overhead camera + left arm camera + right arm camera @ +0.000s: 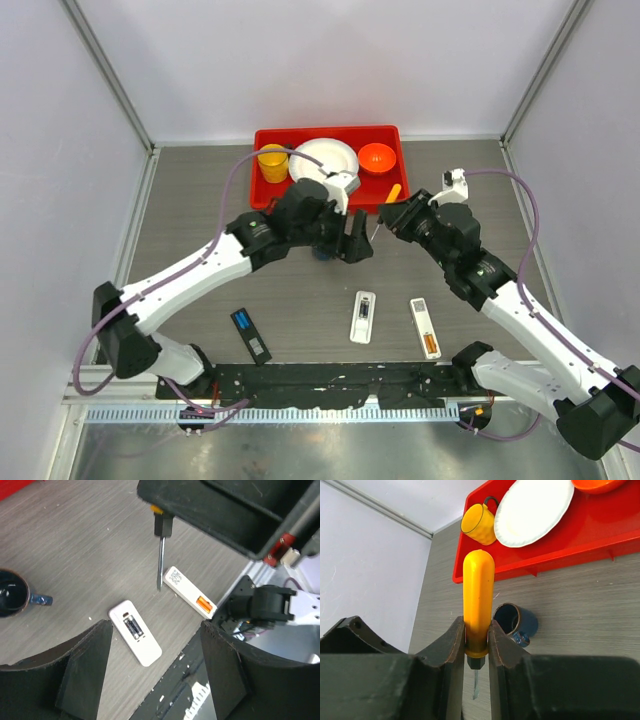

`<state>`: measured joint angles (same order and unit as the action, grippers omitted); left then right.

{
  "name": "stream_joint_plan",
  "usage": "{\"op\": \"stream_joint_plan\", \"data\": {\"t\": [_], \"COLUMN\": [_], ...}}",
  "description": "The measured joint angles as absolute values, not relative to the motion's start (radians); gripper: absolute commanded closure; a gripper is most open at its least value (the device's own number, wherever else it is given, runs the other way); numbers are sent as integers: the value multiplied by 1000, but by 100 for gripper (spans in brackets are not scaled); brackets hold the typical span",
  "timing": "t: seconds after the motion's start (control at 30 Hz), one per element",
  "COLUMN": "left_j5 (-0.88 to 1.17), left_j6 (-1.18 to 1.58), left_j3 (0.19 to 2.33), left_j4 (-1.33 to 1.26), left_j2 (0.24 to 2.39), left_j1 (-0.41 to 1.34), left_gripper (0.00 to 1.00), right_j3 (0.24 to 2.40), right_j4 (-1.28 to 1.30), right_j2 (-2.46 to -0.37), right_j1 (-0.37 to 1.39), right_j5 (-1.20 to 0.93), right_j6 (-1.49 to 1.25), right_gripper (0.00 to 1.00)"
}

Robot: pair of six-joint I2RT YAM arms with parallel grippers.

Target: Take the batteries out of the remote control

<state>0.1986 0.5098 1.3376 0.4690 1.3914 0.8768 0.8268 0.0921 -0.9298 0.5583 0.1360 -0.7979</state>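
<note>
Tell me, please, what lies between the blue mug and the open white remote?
Nothing but bare tabletop separates the blue mug from the open white remote, as the left wrist view shows.

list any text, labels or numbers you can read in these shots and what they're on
Nothing is legible in any view.
white remote with the orange patch: a dark printed mark at one end, too blurred to read.
black remote: a blue patch, too small to tell if it carries print.
screwdriver: no print visible on its handle.
</note>
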Motion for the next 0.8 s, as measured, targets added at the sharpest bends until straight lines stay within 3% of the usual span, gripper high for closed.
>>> {"op": "stream_joint_plan", "data": {"t": [0.23, 0.5, 0.53, 0.57, 0.63, 0.67, 0.7, 0.8], "left_j5": [73, 10, 7, 4, 13, 17, 20, 19], "left_j6": [434, 382, 380, 377, 373, 376, 377, 376], "left_j3": [1461, 1526, 1526, 1526, 1526, 1529, 1531, 1533], "left_j4": [483, 470, 469, 469, 459, 455, 449, 439], "left_j2": [1543, 1630, 1637, 1645, 1658, 1662, 1665, 1666], "left_j1": [950, 952, 952, 952, 952, 952, 961, 973], "left_gripper": [26, 41, 46, 61, 78, 93, 99, 100], "right_j3": [829, 829, 829, 829, 829, 829, 829, 829], "right_j4": [125, 145, 146, 146, 145, 146, 149, 150], "right_j2": [-929, -915, -913, -912, -911, -912, -914, -913], "right_j1": [559, 558, 559, 558, 558, 559, 557, 556], "right_j5": [155, 156, 156, 155, 156, 156, 154, 155], "right_j6": [-815, -820, -820, -821, -823, -823, -825, -826], "right_gripper": [99, 99, 99, 99, 99, 99, 99, 99]}}
